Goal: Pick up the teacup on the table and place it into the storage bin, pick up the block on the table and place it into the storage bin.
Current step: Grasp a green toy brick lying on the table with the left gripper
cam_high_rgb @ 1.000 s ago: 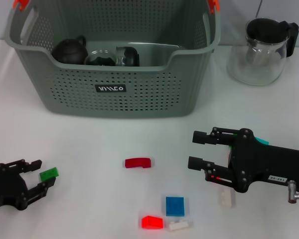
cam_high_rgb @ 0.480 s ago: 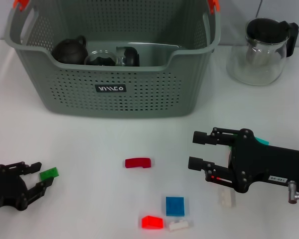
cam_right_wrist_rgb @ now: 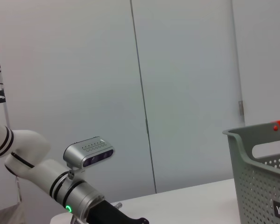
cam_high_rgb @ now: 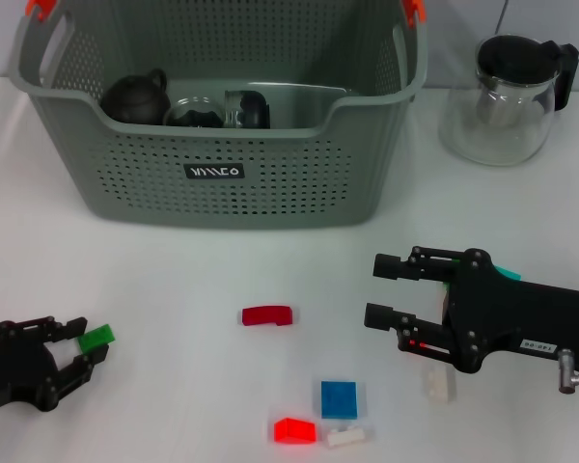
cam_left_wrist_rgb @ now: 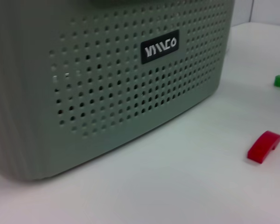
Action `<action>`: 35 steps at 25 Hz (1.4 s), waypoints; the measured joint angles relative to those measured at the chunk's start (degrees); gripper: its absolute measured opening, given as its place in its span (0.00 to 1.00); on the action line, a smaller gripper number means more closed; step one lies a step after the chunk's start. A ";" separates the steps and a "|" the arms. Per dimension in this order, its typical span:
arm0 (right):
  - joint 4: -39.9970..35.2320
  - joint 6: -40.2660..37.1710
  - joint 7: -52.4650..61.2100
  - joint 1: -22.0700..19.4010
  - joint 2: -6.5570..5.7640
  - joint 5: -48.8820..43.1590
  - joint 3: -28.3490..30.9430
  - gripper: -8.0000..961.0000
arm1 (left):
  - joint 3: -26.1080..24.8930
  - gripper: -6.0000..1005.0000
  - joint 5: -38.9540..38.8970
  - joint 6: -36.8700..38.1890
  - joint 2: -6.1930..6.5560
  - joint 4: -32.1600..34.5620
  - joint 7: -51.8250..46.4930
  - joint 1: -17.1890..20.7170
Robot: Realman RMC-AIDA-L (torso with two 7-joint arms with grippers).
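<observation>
The grey-green storage bin [cam_high_rgb: 222,183] stands at the back of the table; its perforated wall with the black label [cam_left_wrist_rgb: 130,79] fills the left wrist view. A dark teapot [cam_high_rgb: 135,96] and glass pieces [cam_high_rgb: 195,112] lie inside it. I see no teacup on the table. At the front left, my left gripper [cam_high_rgb: 89,340] is open, its fingertips on either side of a green block [cam_high_rgb: 97,336]. My right gripper [cam_high_rgb: 378,289] hovers open at the right, with nothing between its fingers. A red curved block [cam_high_rgb: 267,315] lies between the two grippers and also shows from the left wrist [cam_left_wrist_rgb: 264,147].
A glass teapot with a black lid [cam_high_rgb: 507,96] stands at the back right. A blue block [cam_high_rgb: 339,398], an orange-red block [cam_high_rgb: 294,430] and two white blocks [cam_high_rgb: 346,436] [cam_high_rgb: 439,383] lie at the front. A teal block [cam_high_rgb: 507,273] peeks out behind the right gripper.
My left gripper has come down a little toward the table. The green block has stayed where it was, and the right arm has not moved.
</observation>
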 joint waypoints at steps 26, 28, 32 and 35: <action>0.00 -0.14 0.00 -0.04 0.02 0.00 0.06 0.59 | -0.52 0.41 0.68 -0.34 -0.22 -0.11 -0.08 -0.04; 0.00 -0.17 0.00 -0.04 0.01 0.00 0.06 0.59 | -0.49 0.41 0.69 -0.35 -0.22 -0.11 -0.08 -0.05; 0.00 -0.18 -0.01 -0.09 0.01 0.00 0.12 0.59 | -0.52 0.41 0.75 -0.38 -0.22 -0.11 -0.09 -0.06; 0.00 -0.18 0.00 -0.03 0.02 0.00 0.07 0.59 | -0.53 0.41 0.89 -0.45 -0.22 -0.11 -0.09 -0.07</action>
